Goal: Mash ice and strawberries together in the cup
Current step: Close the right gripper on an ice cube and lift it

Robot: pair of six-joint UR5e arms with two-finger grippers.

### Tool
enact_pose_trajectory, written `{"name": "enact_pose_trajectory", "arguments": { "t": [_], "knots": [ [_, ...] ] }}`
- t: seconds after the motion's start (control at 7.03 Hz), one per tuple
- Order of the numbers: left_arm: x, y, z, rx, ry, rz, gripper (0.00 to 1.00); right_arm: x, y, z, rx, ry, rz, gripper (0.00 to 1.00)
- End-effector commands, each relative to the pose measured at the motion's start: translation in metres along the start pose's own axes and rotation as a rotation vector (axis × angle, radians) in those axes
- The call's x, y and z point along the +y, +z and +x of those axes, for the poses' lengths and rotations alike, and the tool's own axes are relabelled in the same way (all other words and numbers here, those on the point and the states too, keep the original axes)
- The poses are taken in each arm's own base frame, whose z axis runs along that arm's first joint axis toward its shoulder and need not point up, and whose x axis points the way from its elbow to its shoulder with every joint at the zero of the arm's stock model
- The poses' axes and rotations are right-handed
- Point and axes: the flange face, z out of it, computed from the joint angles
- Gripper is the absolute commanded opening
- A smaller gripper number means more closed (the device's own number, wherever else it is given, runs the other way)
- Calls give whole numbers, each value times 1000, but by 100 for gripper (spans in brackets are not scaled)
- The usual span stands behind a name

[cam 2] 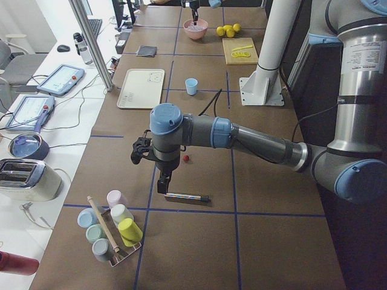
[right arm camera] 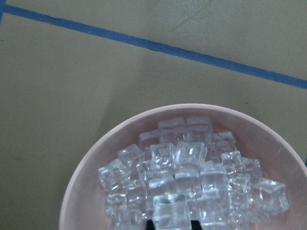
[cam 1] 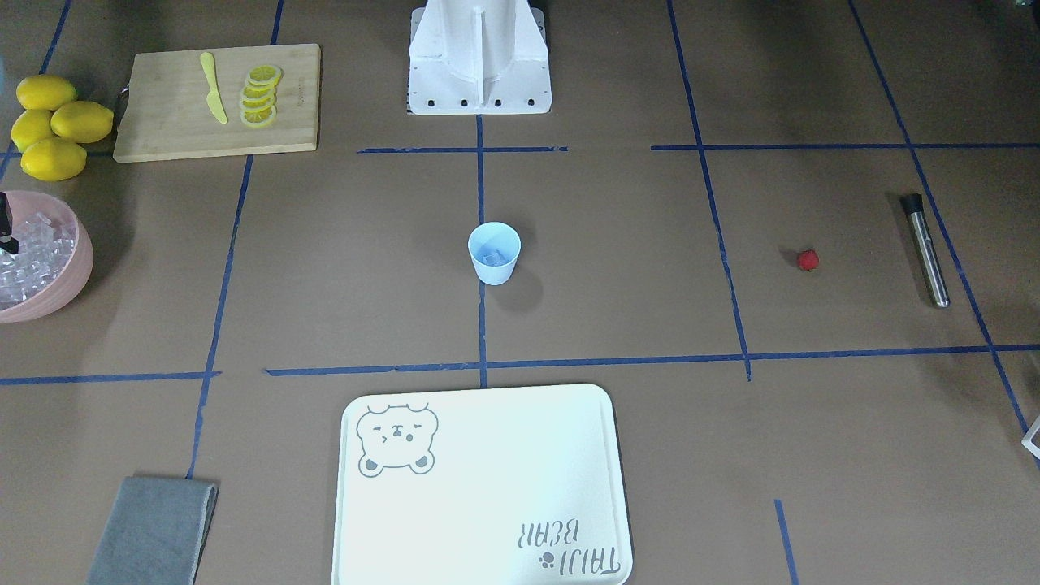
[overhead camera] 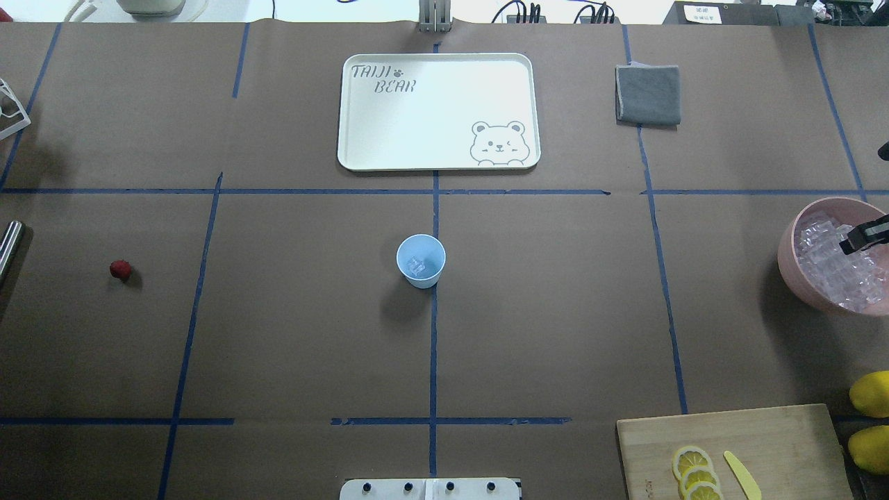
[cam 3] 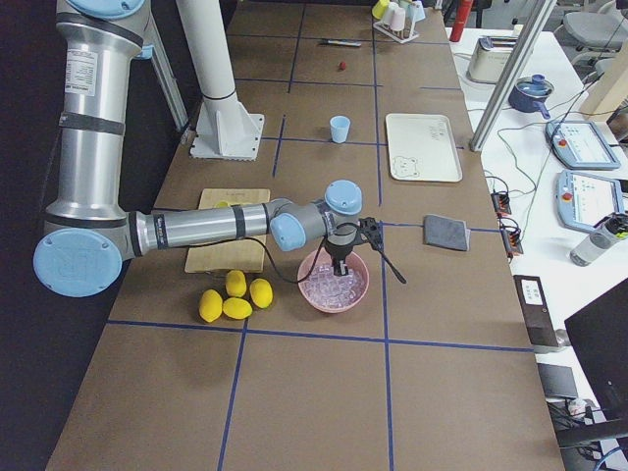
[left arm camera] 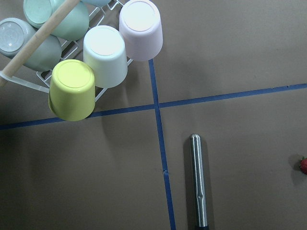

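**Cup stands mid-table with ice in it; strawberry lies apart on the robot's left**

The left arm [cam 2: 260, 142] reaches over the table's left end. Its left gripper [cam 2: 162, 187] hangs above one end of a metal stick [cam 1: 926, 252], and I cannot tell whether its fingers are spread or together. The right arm [cam 3: 196, 228] stretches to the far right, and its right gripper [cam 3: 341, 265] points down into the pink bowl [overhead camera: 788, 257]. There it pinches one ice cube [right arm camera: 170, 211] just above the heap of ice [right arm camera: 192, 167].

A white tray [overhead camera: 417, 125] lies at the table's far edge, in line with the cup. A wooden board [cam 1: 162, 106] holds lemon slices [cam 1: 260, 96] and a yellow knife [cam 1: 213, 88], with whole lemons [cam 1: 53, 126] beside it. A grey cloth [overhead camera: 647, 94] lies near the tray.

The light blue cup [cam 1: 494, 268] stands upright on the centre tape line, with a little ice in its bottom [overhead camera: 417, 265]. The strawberry [cam 1: 807, 260] lies on the bare paper between the cup and the stick, nearer the stick.
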Motion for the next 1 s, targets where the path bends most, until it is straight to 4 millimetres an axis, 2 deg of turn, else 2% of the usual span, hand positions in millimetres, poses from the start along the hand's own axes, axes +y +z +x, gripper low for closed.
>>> {"name": "enact_pose_trajectory", "arguments": {
  "t": [0.0, 0.14, 0.28, 0.43, 0.57, 0.85],
  "knots": [
    [1, 1, 0, 1, -2, -2, 100, -3, -74, -51, 4, 24, 20, 0],
    [2, 1, -1, 1, -3, -3, 100, -32, -97, -79, 1, 27, 29, 0],
    [1, 1, 0, 1, -2, -2, 100, -61, -111, -110, -4, 12, 26, 0],
    [1, 1, -1, 1, -4, -5, 100, -85, -125, -149, -14, -5, 8, 0],
    [1, 1, -1, 1, -4, -5, 100, -109, -137, -204, -29, 29, -12, 0],
    [1, 1, -1, 1, -5, -6, 100, -130, -124, -334, -75, 152, -44, 0]
  ]
}}
